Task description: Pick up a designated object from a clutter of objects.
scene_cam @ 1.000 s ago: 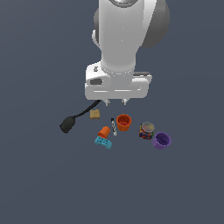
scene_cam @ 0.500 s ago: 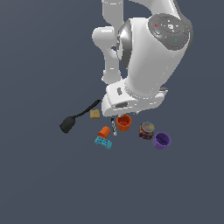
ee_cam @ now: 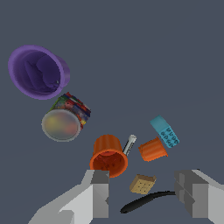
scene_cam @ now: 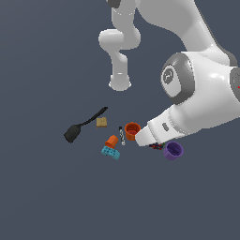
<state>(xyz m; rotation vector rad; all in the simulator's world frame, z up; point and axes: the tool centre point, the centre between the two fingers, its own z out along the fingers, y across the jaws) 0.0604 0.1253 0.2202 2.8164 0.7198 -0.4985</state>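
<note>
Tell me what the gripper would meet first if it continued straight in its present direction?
Probably the can or the purple cup: in the exterior views the gripper is moving toward them, not toward the tan block and the black spatula. Depth is unclear.

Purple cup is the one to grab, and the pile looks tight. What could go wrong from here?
1. The open gripper frames the tan block and spatula, not the purple cup; closing now would likely take nothing.
2. The can sits right next to the purple cup, so a finger could knock it.
3. In the exterior view the arm hides the can, so clearance there is unclear.
</note>
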